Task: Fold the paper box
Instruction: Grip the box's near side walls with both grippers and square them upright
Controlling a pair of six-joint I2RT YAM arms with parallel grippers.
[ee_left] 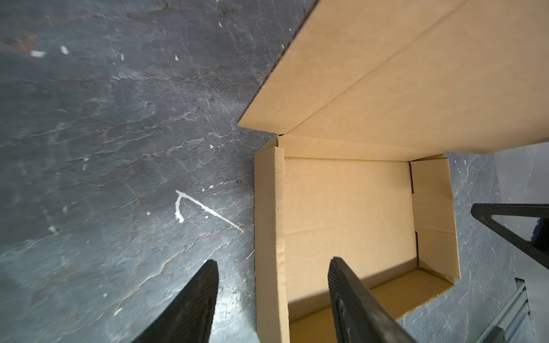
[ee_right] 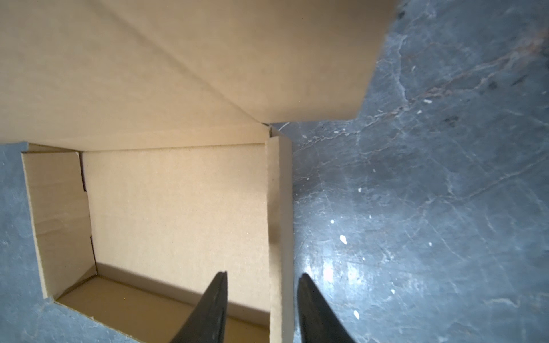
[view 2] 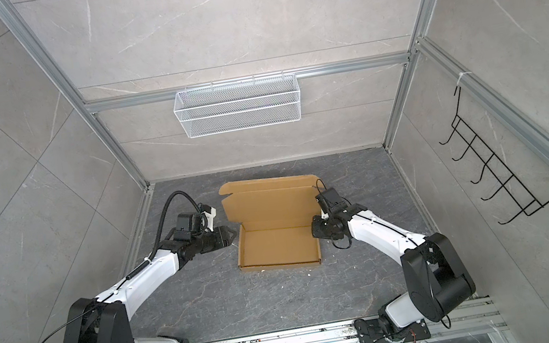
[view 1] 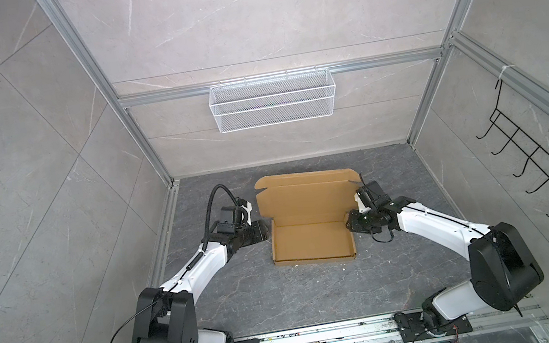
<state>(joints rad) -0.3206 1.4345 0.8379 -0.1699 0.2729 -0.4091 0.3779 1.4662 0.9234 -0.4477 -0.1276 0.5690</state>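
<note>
Left wrist | left claw (ee_left: 273, 261) straddles paper box (ee_left: 347, 208) side wall | unclamped

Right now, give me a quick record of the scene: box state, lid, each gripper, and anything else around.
box: paper box, tray walls up, resting on the table
lid: lid open, raised from the far wall
left gripper: left gripper open, one finger either side of the box's left wall
right gripper: right gripper open, one finger either side of the box's right wall
elsewhere: white wire basket hung on the back rail
</note>
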